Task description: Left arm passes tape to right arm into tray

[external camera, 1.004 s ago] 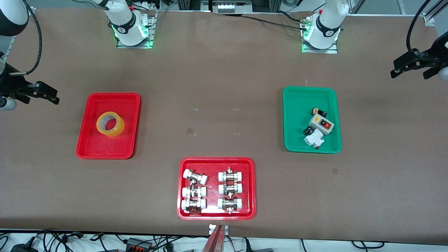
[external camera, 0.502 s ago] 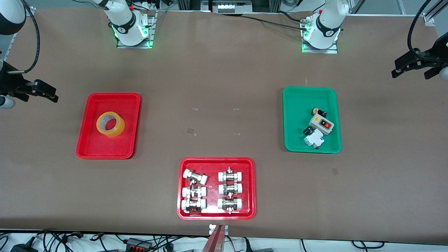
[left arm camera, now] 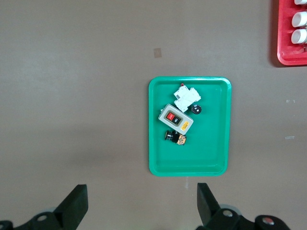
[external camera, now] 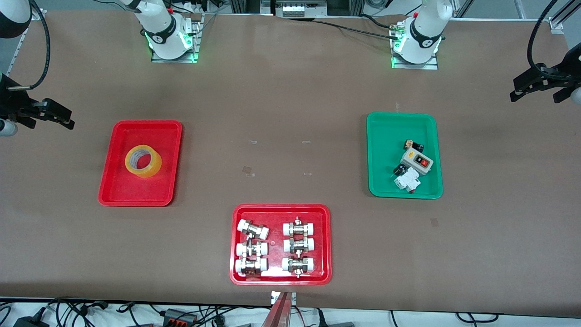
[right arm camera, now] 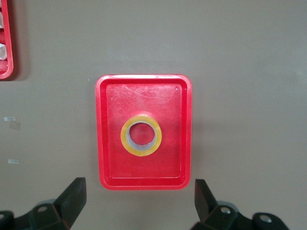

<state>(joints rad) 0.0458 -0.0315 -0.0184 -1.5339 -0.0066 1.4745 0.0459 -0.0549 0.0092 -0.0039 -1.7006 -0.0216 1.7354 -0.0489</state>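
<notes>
The tape [external camera: 143,161], a yellow roll with a pale core, lies flat in the narrower red tray [external camera: 136,195] toward the right arm's end of the table. The right wrist view shows the tape [right arm camera: 141,135] in the tray [right arm camera: 110,163]. My right gripper [external camera: 51,121] is open and empty, high over the bare table beside that tray; its fingers [right arm camera: 72,196] stand wide apart. My left gripper [external camera: 532,96] is open and empty, high over the table at the left arm's end. It is also in the left wrist view [left arm camera: 141,208].
A green tray [external camera: 386,181] with a switch box and small electrical parts lies toward the left arm's end and also shows in the left wrist view [left arm camera: 211,158]. A wider red tray [external camera: 281,211] of white-capped metal fittings sits nearest the front camera.
Both grippers have drawn slightly outward toward their own ends of the table. The tape and trays have not moved.
</notes>
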